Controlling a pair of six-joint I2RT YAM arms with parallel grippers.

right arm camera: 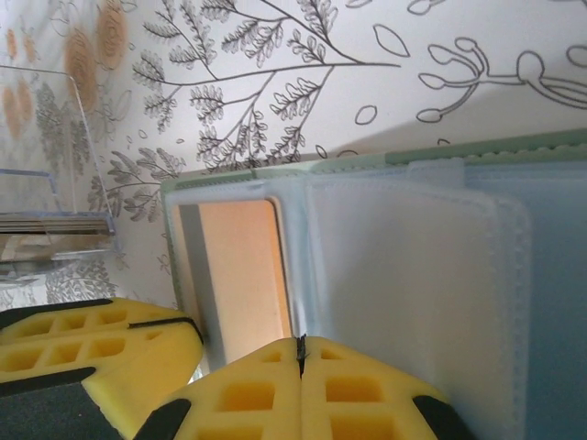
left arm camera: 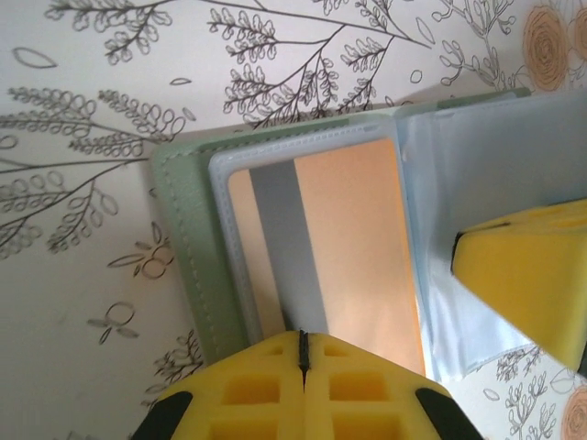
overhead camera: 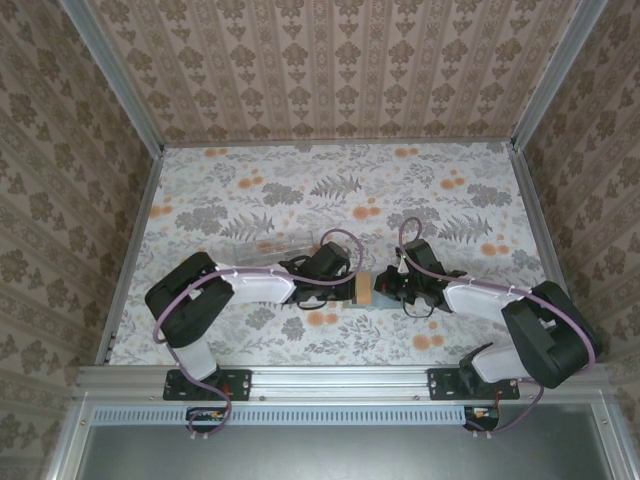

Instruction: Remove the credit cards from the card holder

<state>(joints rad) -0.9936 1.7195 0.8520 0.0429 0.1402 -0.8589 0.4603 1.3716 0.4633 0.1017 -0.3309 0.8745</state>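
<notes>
Right at the soft grey-green bifold card holder [left arm camera: 183,247], lying open on the floral-print surface [overhead camera: 300,190], both arms sat nose to nose. The left gripper [left arm camera: 303,344] had its jaws squeezed together at the holder's near edge, over the tan-orange plastic credit card [left arm camera: 358,247] with the grey stripe, tucked in a clear pocket. The right gripper [right arm camera: 300,353] was closed too, at the frosted pocket beside it. Couldn't tell if either actually held anything. A clear plastic case [right arm camera: 55,156] sat near the holder.
</notes>
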